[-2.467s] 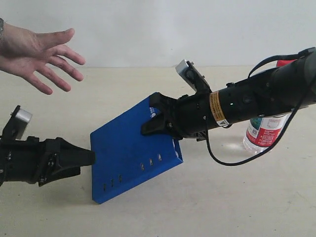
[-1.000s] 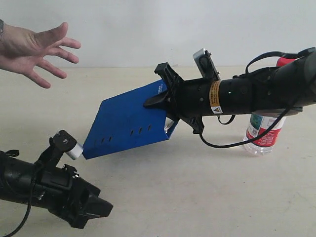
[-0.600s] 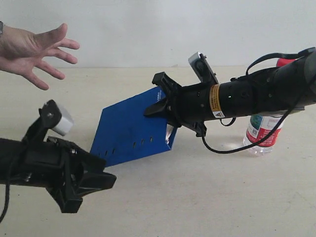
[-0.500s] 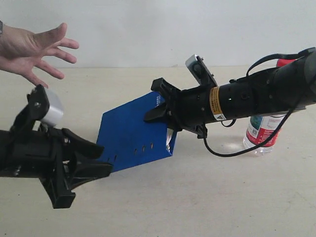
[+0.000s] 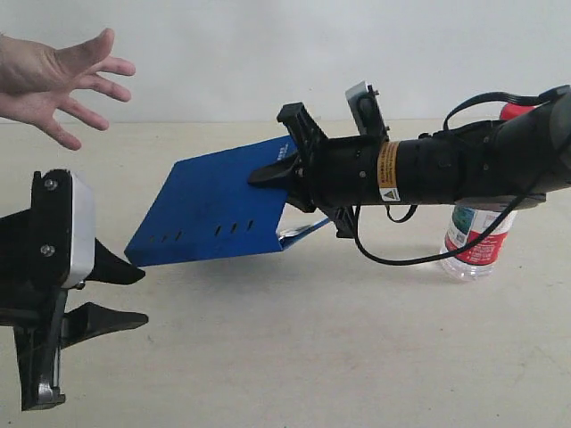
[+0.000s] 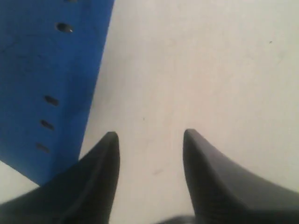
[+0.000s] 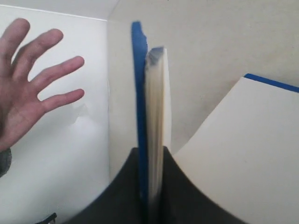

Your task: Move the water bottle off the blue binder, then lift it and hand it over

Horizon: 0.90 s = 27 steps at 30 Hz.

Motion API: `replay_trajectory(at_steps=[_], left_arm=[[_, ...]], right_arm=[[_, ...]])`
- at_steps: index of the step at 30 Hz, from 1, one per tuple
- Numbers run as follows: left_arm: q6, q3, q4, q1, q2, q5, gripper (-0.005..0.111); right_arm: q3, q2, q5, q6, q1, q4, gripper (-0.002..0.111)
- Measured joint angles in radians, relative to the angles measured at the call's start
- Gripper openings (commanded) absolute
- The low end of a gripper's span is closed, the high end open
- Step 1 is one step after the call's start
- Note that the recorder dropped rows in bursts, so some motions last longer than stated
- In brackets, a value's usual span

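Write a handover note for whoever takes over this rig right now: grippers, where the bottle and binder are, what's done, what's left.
Right gripper: shut on the blue binder, holding it tilted above the table, one cover hanging open.
Left gripper: open, empty, low by the binder's far corner.
Water bottle: upright on the table, off the binder, partly hidden by the right arm.
Person's hand: open, raised, not touching the binder.
Done: bottle cleared, binder lifted.
Left: pass the binder to the hand, then release.
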Motion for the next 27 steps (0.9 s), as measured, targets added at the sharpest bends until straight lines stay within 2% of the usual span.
replay_trajectory(at_steps=[10, 16, 24, 27], left_arm=[[0.0, 0.0, 0.035, 0.0, 0.0, -0.197, 0.04], [0.002, 0.0, -0.002, 0.0, 0.036, -0.195, 0.04], [0.002, 0.0, -0.07, 0.0, 0.053, -0.084, 0.04], [0.002, 0.0, -0.075, 0.0, 0.053, -0.118, 0.049]], right_arm=[[0.0, 0.0, -0.023, 0.0, 0.039, 0.054, 0.0], [0.0, 0.0, -0.029, 0.0, 0.043, 0.067, 0.0], [0.0, 0.0, -0.04, 0.0, 0.043, 0.067, 0.0], [0.0, 0.0, -0.042, 0.0, 0.043, 0.067, 0.0]])
